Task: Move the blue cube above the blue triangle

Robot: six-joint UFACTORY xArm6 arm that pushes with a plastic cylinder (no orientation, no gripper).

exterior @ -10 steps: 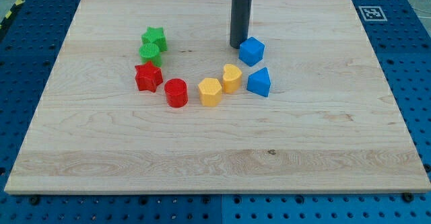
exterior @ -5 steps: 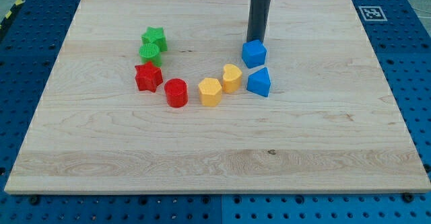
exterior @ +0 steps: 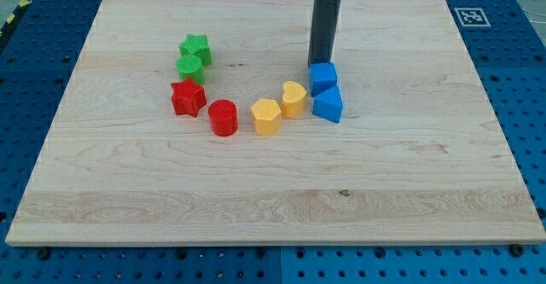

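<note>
The blue cube sits just above the blue triangle in the view, touching or almost touching it. My tip rests against the cube's top edge, right behind it. The dark rod rises from there to the view's top edge.
A yellow heart lies left of the blue triangle, then a yellow hexagon, a red cylinder and a red star. A green cylinder and a green star sit above the red star. The wooden board lies on a blue pegboard.
My tip moved right from the cube's left side to behind it, then came down the view. The blue cube slid down against the blue triangle.
</note>
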